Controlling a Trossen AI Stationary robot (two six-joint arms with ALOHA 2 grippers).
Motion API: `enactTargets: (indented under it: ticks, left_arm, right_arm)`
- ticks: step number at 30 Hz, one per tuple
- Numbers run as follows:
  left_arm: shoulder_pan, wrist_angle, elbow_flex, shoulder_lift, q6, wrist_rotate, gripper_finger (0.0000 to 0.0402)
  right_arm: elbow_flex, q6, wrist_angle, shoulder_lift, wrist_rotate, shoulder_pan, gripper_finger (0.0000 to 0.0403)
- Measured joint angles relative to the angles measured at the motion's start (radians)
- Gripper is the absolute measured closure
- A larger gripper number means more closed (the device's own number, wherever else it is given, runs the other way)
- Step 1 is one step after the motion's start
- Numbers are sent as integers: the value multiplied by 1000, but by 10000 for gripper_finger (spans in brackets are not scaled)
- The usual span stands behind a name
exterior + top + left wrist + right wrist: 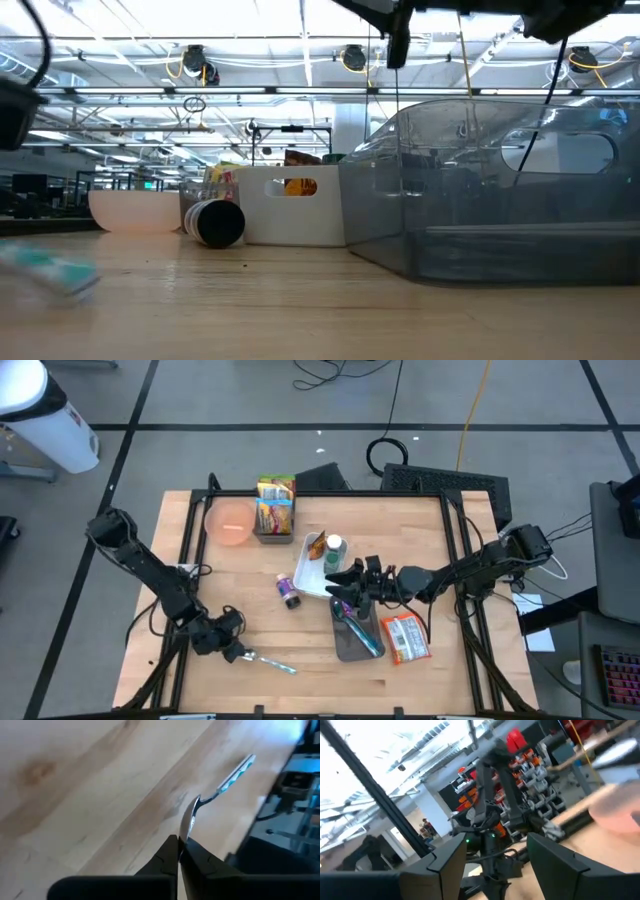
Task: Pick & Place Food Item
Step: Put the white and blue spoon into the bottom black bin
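Left end effector (237,650) is low over the worktop (220,600), fingers together on a spoon (272,662), gripping it. Right end effector (345,582) hovers with fingers apart over the white tray (305,572), likely to take the spoon from the left one.

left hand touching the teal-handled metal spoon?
Touching. In the left wrist view the left hand has its dark fingers closed on the bowl end of the teal-handled metal spoon, which is held above the wooden table.
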Motion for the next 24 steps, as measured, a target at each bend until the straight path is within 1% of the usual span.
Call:
enactTargets:
  ticks: [3, 5, 6, 9, 11, 13, 15, 18, 22, 24]
  left_arm:
    - [50, -12, 0, -70, 44, 3, 393]
    - [94, -24, 0, -126, 68, -4, 394]
    - [114, -30, 0, -154, 80, -15, 396]
    - [184, -34, 0, -237, 129, -51, 396]
    - [234, -34, 0, -285, 168, -68, 396]
    - [285, -35, 0, -326, 205, -72, 397]
    - [339, -66, 16, -350, 232, -71, 397]
    - [426, -155, 64, -361, 287, -51, 398]
    - [543, -245, 159, -359, 383, 28, 398]
    - [598, -291, 220, -341, 418, 43, 398]
  right_arm:
    - [65, -114, -35, 0, -1, 15, 202]
    - [141, -206, -150, -1, -2, 25, 202]
    - [187, -250, -242, -1, -2, 31, 202]
    - [356, -387, -591, 1, -2, 50, 202]
    - [465, -449, -814, 3, -2, 59, 202]
    - [541, -488, -948, 14, -3, 60, 202]
    - [565, -521, -991, 17, -1, 59, 202]
    - [587, -553, -987, 18, 4, 57, 202]
    - [592, -591, -1019, 16, 30, 59, 202]
    - [590, -595, -1047, 21, 32, 56, 202]
